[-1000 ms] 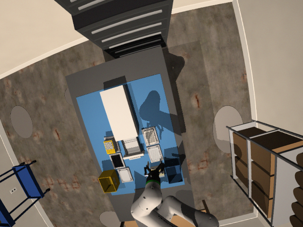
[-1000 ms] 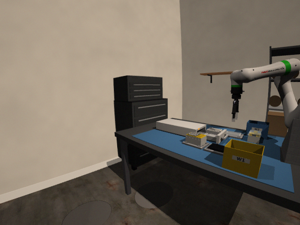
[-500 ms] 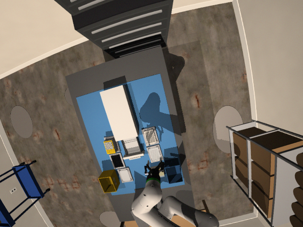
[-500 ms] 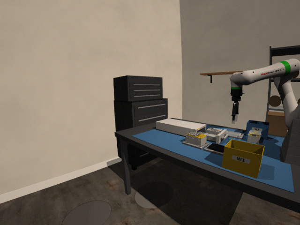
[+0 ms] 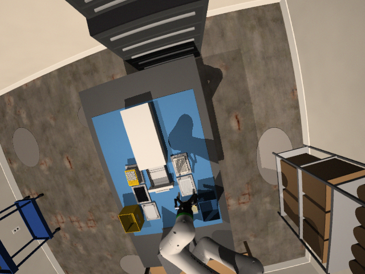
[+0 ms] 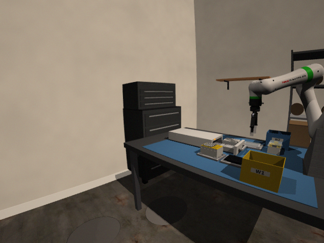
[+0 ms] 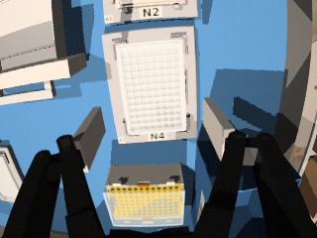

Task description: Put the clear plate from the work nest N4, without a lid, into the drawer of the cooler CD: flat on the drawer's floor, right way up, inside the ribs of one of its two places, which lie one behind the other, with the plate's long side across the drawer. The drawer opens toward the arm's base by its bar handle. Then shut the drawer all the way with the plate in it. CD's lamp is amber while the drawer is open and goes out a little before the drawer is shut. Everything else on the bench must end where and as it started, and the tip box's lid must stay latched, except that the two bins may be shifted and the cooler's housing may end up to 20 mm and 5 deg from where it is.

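The clear plate (image 7: 154,83) lies flat in the nest marked N4, without a lid; it also shows in the overhead view (image 5: 187,185). My gripper (image 7: 153,114) (image 6: 251,131) hangs well above the bench, pointing down, just on the arm-base side of N4 (image 5: 185,201). Its fingers are open with nothing between them. The white cooler CD (image 5: 142,134) has its drawer (image 5: 159,177) pulled out toward the arm's base, with the bar handle (image 5: 160,190) at the front. The drawer looks empty. An amber lamp (image 6: 214,137) glows on the cooler's front.
A yellow tip box (image 7: 145,200) stands right below the gripper, beside the blue bin W2 (image 5: 209,209). Left of the drawer are another yellow box (image 5: 132,177), a black plate (image 5: 140,193), a white plate (image 5: 150,211) and yellow bin W1 (image 5: 131,218).
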Motion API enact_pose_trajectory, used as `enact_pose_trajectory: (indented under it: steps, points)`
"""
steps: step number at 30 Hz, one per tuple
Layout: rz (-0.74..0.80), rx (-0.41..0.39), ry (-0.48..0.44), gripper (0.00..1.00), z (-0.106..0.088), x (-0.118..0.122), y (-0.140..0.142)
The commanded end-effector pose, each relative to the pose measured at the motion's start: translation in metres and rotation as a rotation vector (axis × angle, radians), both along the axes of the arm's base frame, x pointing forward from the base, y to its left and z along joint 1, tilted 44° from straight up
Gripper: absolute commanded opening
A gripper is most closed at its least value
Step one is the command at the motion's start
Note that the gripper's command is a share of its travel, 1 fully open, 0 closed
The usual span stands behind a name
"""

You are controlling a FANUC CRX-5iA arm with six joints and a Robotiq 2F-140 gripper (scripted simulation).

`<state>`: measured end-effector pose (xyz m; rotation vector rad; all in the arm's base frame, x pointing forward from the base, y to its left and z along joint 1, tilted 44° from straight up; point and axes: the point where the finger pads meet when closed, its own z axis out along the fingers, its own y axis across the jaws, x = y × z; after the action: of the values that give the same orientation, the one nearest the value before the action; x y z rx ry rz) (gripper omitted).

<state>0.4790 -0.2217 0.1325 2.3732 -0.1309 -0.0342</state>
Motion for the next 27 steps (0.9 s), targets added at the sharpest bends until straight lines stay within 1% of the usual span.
enact_pose_trajectory:
  steps: [1,27]
  points:
    - [0.000,0.000,0.000,0.66,-0.003,0.000,-0.003]
    - [0.000,0.000,0.000,0.66,-0.027,-0.002,-0.025]
